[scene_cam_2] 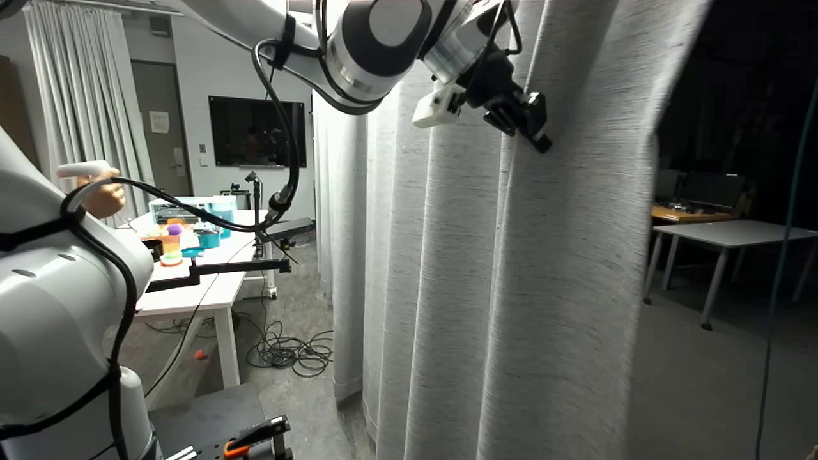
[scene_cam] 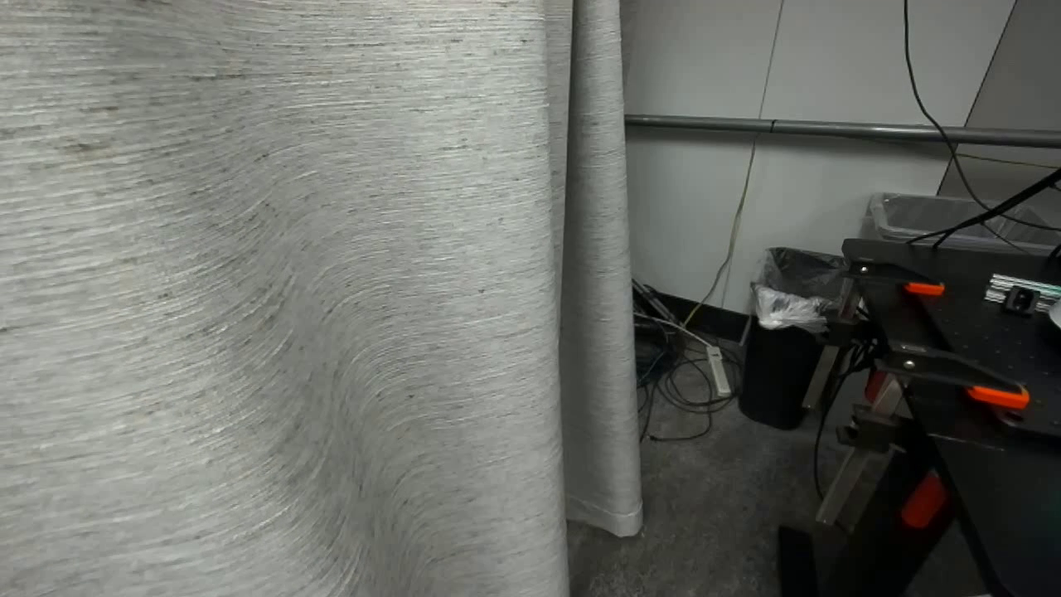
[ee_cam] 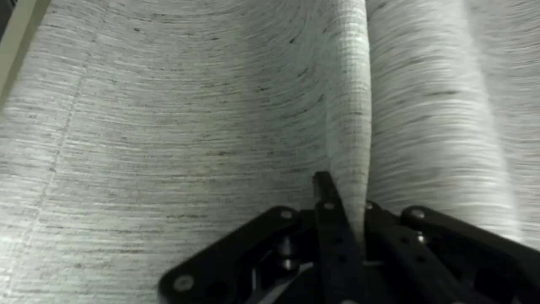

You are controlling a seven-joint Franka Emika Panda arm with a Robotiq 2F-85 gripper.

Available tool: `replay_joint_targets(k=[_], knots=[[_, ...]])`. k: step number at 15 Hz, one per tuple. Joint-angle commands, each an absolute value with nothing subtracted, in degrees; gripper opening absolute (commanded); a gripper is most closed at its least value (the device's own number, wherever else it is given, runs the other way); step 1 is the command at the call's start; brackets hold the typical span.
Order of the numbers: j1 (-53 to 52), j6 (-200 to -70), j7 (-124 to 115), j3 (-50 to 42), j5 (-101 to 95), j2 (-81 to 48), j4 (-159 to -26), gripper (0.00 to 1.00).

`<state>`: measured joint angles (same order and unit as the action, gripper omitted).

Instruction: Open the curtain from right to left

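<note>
The curtain [scene_cam: 464, 215] is a huge light grey-white woven drape that fills much of an exterior view. In an exterior view where the arm shows, the curtain [scene_cam_2: 562, 255] hangs in long vertical folds, with its free edge at the right beside a dark room. My gripper [scene_cam_2: 533, 131] is at the upper part of the curtain, tilted downward against it. In the wrist view the gripper [ee_cam: 346, 202] has a narrow upright fold of the curtain [ee_cam: 190, 126] pinched between its black fingers. The right fingertip is hidden behind that fold. The gripper does not show in the view beside the bin.
A black table edge with orange-tipped clamps [scene_cam: 999, 396] and a black bin [scene_cam: 779, 373] stand beside the curtain. A grey rail [scene_cam: 829, 128] runs along the wall. A white table [scene_cam_2: 192, 297] with toys, floor cables [scene_cam_2: 294, 351] and a grey table [scene_cam_2: 728, 233] also show.
</note>
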<state>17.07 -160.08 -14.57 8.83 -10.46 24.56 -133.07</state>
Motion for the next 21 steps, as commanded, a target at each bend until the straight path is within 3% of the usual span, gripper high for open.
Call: replay_joint_targets(k=[1,12,21], knots=[[15.11,-157.02,-18.07,15.23,-15.16,25.57,-132.62,0.0],[2.78,-154.07,-11.23,22.92,-19.08,10.78,-118.44,0.0],[2.65,-153.78,-11.15,33.01,-28.66,2.85,-114.13,0.0]])
